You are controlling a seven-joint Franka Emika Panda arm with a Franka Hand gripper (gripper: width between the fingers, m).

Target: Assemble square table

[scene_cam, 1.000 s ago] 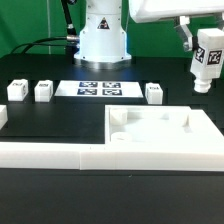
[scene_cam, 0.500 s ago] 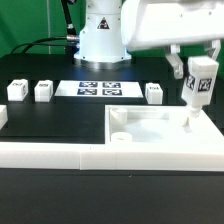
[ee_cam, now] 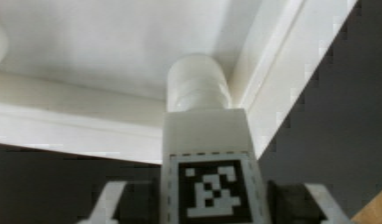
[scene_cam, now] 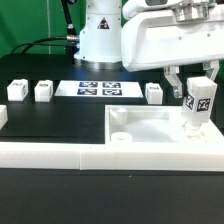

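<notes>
The square table's top, a large white slab [scene_cam: 150,128], lies at the front right with its raised rim up. My gripper [scene_cam: 198,92] is shut on one white leg [scene_cam: 198,105] that bears a black-and-white tag. The leg hangs upright, and its round lower end touches down at the slab's corner on the exterior view's right. In the wrist view the leg [ee_cam: 206,125] runs down from between my fingers [ee_cam: 120,200] to the slab's inner corner [ee_cam: 99,50]. Three other legs [scene_cam: 15,90] [scene_cam: 43,91] [scene_cam: 154,93] stand loose on the black table.
The marker board [scene_cam: 100,89] lies flat in front of the robot's base [scene_cam: 100,35]. A long low white rail [scene_cam: 50,153] runs along the front edge, against the slab. A green backdrop closes the far side.
My gripper has come down and toward the exterior view's left with the leg. The leg's lower end went from above the table to the slab's right corner.
</notes>
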